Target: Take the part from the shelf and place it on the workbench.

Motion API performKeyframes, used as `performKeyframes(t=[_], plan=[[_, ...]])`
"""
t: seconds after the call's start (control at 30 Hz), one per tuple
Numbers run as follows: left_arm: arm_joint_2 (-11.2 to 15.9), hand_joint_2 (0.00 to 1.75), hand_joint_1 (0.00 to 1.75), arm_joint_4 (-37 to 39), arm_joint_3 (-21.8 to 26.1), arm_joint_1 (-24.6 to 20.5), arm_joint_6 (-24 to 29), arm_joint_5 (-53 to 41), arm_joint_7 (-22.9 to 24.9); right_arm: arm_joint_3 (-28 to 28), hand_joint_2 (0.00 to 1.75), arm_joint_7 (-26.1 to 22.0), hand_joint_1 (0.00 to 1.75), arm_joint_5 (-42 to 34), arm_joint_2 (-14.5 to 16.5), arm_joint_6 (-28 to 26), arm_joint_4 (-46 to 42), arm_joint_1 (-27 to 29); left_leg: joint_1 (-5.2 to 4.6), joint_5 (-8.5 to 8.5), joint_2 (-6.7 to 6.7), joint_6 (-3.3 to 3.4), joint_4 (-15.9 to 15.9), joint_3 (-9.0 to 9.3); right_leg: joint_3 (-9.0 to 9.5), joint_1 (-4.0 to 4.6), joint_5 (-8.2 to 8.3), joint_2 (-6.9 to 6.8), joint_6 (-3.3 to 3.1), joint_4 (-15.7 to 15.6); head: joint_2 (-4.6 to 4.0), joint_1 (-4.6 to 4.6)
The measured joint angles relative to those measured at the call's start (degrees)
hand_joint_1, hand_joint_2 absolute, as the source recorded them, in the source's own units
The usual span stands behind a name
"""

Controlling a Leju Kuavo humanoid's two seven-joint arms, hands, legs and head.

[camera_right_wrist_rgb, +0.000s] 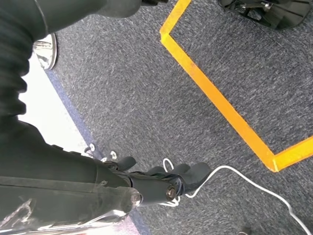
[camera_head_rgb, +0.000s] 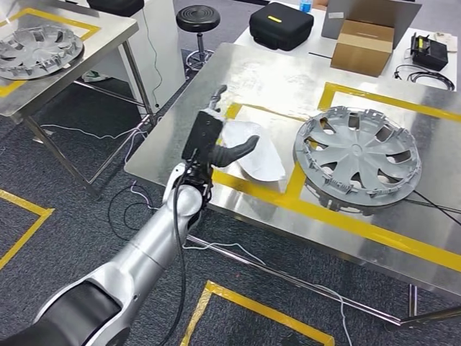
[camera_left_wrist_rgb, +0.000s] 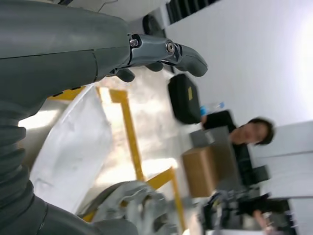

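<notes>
The white part (camera_head_rgb: 256,155) is seen lying on the tabletop (camera_head_rgb: 261,79), just beside the left hand (camera_head_rgb: 217,137), whose fingers are spread and hold nothing. The placing step seems done; next, the arm should be drawn back carefully.

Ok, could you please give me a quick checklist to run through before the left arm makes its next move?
1. White part lies on the workbench: ok.
2. Left hand is not gripping the part: ok, its fingers are spread.
3. Thumb is clear of the part: cannot tell, in the head view it lies across it.
4. Part is apart from the wheel cover: ok.
5. Right hand holds nothing, hanging over the carpet: ok.
6. Person is away from the arm: ok, beyond the far side of the bench.
</notes>
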Motion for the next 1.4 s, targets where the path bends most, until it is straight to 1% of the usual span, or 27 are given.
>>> performKeyframes(t=[0.1,0.17,0.3,0.43,0.5,0.53,0.77,0.87,1.0,1.2,1.4], plan=[[1.48,1.75,0.0,-7.93,-0.91,3.91,1.95,2.22,-1.65,-0.01,1.75,-0.14,0.0,-0.39,-0.08,-0.32,0.0,0.11,0.0,-0.01,0.0,-0.01,-0.01,0.0,0.0,0.01,-0.04,-0.01,-0.04,0.0,0.0,-0.01],[2.38,1.75,0.0,-12.99,-1.46,6.66,2.79,4.54,-3.79,-0.04,1.75,-0.3,0.0,-0.77,-0.12,-0.68,-0.01,0.18,0.0,-0.03,0.0,-0.03,-0.01,0.0,0.0,0.01,-0.06,0.0,-0.06,0.0,0.0,-0.01],[4.25,1.75,0.0,-24.64,-1.9,13.4,3.87,10.37,-10.84,-0.24,1.75,-0.89,0.0,-1.55,-0.14,-1.4,0.0,0.6,0.0,-0.07,0.01,-0.04,-0.02,0.0,0.01,0.01,-0.08,0.01,-0.07,0.0,0.0,0.01],[6.38,1.75,0.0,-38.82,-1.65,22.28,4.4,15.33,-17.48,-0.69,1.75,-1.22,0.0,-2.3,-0.14,-2.23,0.0,1.2,0.0,-0.2,0.01,-0.06,-0.02,0.01,0.01,0.0,-0.18,0.01,-0.07,-0.02,0.0,-0.01],[7.02,1.75,0.0,-44.14,-1.15,26.65,4.74,16.41,-20.23,-0.99,1.75,-1.4,0.0,-2.58,-0.14,-2.59,0.0,1.6,0.0,-0.25,0.01,-0.02,-0.02,0.01,0.01,0.0,-0.25,0.0,-0.07,-0.03,0.0,-0.01],[7.2,1.75,0.0,-45.96,-0.91,28.16,4.89,16.59,-21.06,-1.13,1.75,-1.48,0.0,-2.69,-0.14,-2.73,0.0,1.75,0.0,-0.27,0.01,-0.01,-0.02,0.01,0.01,0.0,-0.28,0.0,-0.06,-0.03,0.0,-0.01],[7.58,1.75,0.0,-57.91,1.01,37.79,6.46,14.36,-21.91,-2.03,1.75,-2.34,0.0,-3.49,-0.14,-3.91,0.04,2.61,0.0,-0.31,0.01,-0.03,-0.02,0.02,0.0,0.0,-0.31,0.0,-0.07,-0.06,0.0,-0.01],[7.58,1.75,0.0,-61.74,1.62,40.91,7.03,13.11,-21.95,-2.66,1.75,-2.6,0.0,-3.75,-0.14,-4.22,0.07,2.87,0.0,-0.32,0.0,-0.03,-0.02,0.02,-0.14,0.0,-0.33,0.0,-0.07,-0.07,0.0,-0.01],[7.58,1.75,0.0,-64.6,2.03,43.04,7.47,12.55,-21.95,-3.08,1.75,-2.75,0.0,-3.81,-0.14,-4.28,0.09,2.94,0.0,-0.34,0.0,-0.02,-0.02,0.05,-0.19,0.0,-0.35,0.0,-0.09,-0.08,0.0,0.0],[7.85,1.75,0.0,-67.98,2.08,46.46,11.07,10.71,-21.95,-3.78,1.75,-3.25,0.0,-4.11,-0.14,-4.7,0.13,3.23,0.0,-0.34,0.0,-0.02,-0.02,0.08,-0.11,0.0,-0.35,-0.02,-0.09,-0.1,0.0,0.0],[8.19,1.75,0.0,-69.2,3.96,51.6,13.74,10.6,-21.95,-5.23,1.75,-3.58,0.0,-4.8,-0.13,-5.28,0.24,3.64,0.0,-0.48,-0.01,0.0,-0.02,0.15,-0.11,0.0,-0.46,-0.03,-0.07,-0.14,0.0,0.01]])
